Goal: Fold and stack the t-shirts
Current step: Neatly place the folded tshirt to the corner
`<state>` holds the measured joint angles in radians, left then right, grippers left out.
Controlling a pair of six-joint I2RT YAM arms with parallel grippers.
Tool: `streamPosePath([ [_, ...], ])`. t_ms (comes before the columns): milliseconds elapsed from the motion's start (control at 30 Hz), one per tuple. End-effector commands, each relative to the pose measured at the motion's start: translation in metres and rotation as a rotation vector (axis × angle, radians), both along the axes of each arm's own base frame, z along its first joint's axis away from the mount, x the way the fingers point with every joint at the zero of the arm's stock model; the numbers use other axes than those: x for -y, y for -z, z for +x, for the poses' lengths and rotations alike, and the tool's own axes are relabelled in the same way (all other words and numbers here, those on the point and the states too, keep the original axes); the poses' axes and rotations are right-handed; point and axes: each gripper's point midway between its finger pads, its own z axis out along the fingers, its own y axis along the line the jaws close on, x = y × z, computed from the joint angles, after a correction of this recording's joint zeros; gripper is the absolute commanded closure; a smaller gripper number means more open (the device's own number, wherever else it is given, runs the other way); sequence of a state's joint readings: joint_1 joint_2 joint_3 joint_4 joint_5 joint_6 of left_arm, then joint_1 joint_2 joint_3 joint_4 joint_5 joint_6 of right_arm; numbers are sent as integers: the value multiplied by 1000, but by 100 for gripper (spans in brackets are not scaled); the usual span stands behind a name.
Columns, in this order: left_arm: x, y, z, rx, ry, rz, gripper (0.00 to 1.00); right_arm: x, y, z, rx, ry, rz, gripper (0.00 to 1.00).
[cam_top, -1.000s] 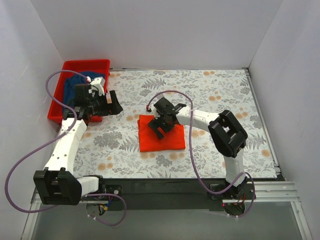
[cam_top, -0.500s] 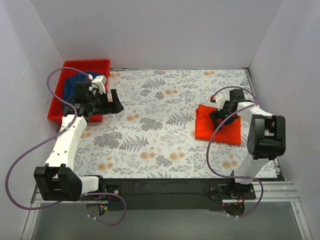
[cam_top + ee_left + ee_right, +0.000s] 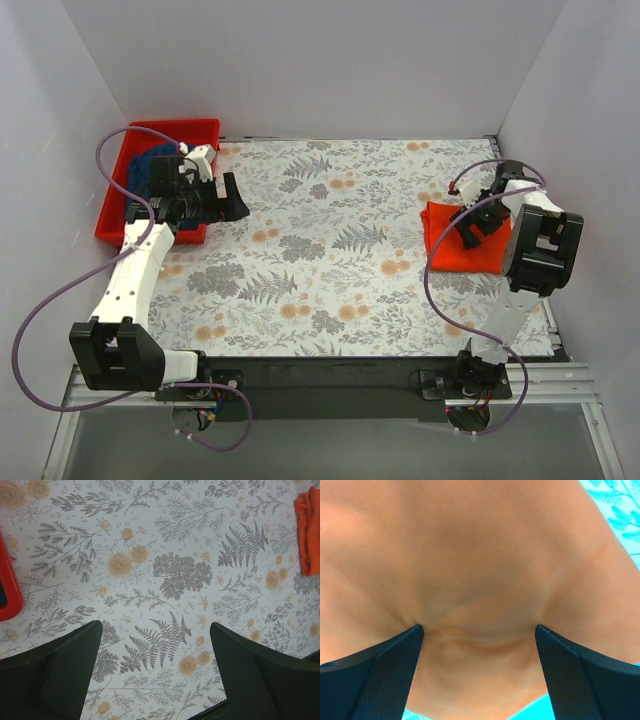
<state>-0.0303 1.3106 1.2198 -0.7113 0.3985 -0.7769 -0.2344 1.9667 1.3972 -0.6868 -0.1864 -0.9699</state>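
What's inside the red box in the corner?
A bunched-up dark blue t-shirt lies in the red bin. The left arm reaches over the bin's near part, so anything under it is hidden.

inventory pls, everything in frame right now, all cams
orange-red t-shirt: 1, orange-red, folded, right side of table
dark blue t-shirt: 1, dark blue, bunched inside red bin
red bin: 1, red, far-left corner
table: 1, grey and orange floral cover
walls: 3, white, left, back, right
left arm: 1, white and black; left fingers spread over bare table beside bin
right arm: 1, white and black; right fingers spread, pressed onto orange-red t-shirt
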Motion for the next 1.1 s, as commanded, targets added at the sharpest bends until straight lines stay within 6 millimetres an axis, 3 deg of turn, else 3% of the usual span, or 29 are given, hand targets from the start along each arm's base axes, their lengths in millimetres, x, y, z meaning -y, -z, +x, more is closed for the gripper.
streamPosePath([
  [0, 3, -21, 2, 47, 24, -3, 11, 14, -27, 17, 50, -64, -70, 2],
  [100, 3, -26, 1, 58, 25, -8, 11, 6, -74, 25, 129, -19, -29, 2],
  [133, 3, -27, 1, 60, 22, -11, 11, 4, -98, 36, 183, 1, -26, 2],
  [267, 6, -28, -2, 60, 24, -31, 11, 7, -145, 22, 198, 282, -6, 2],
  [333, 8, -32, -4, 75, 25, -43, 11, 13, -135, -2, 126, 395, -39, 2],
  [433, 8, -32, -7, 78, 28, -46, 11, -2, -131, -35, 84, 495, 21, 2],
  [467, 8, -32, -7, 79, 26, -46, 11, -12, -121, -58, 45, 509, 49, 2],
  [567, 9, -38, -8, 92, 31, -50, 11, -34, -102, -90, -20, 564, 135, 2],
  [667, 10, -44, -12, 107, 35, -53, 11, -29, -86, -104, 4, 586, 92, 2],
  [700, 10, -44, -13, 109, 35, -53, 11, -29, -66, -120, -41, 586, 68, 2],
  [833, 9, -42, -17, 107, 33, -48, 10, -31, -36, -140, -72, 597, 54, 2],
  [1067, 12, -40, -19, 107, 48, -61, 10, -34, 0, -140, -80, 652, 77, 2],
])
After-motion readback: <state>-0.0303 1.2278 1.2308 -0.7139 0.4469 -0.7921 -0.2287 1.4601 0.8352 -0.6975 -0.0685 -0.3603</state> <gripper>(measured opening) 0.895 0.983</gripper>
